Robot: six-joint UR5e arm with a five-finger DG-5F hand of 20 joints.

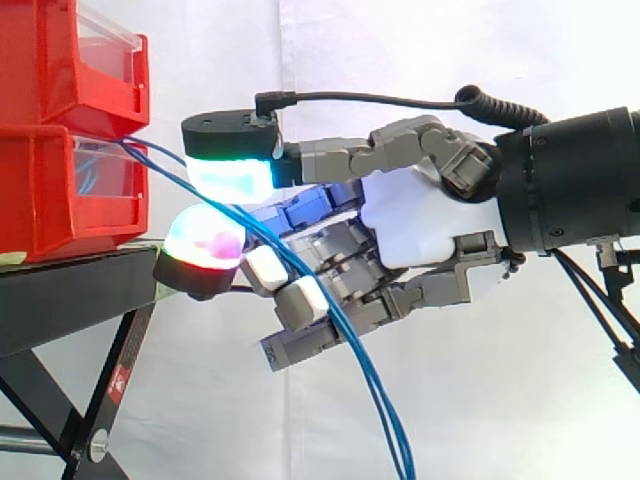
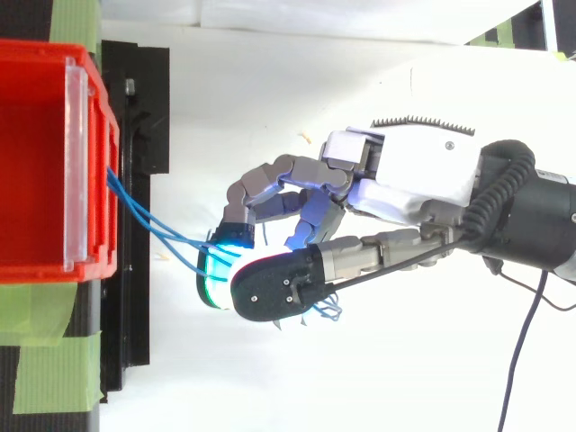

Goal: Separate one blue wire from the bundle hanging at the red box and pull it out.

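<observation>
Where stacked red plastic bins (image 1: 60,190) sit on the black metal stand (image 1: 70,300), thin blue wires (image 1: 372,395) leave the lower bin's front and slant rightward. My hand (image 1: 420,220) pinches them between curled, glowing fingertips (image 1: 232,178), and they then hang down below my palm.

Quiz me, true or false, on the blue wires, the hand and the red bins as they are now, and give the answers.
1. The wires run from the bins to the hand. True.
2. The hand's fingers are straight and clear of the wires. False: they curl round the wires, which pass between the glowing fingertips.
3. Below the hand, the wires hang on downward. True.
4. The bins sit on a white table. False: they sit on a black stand.
</observation>
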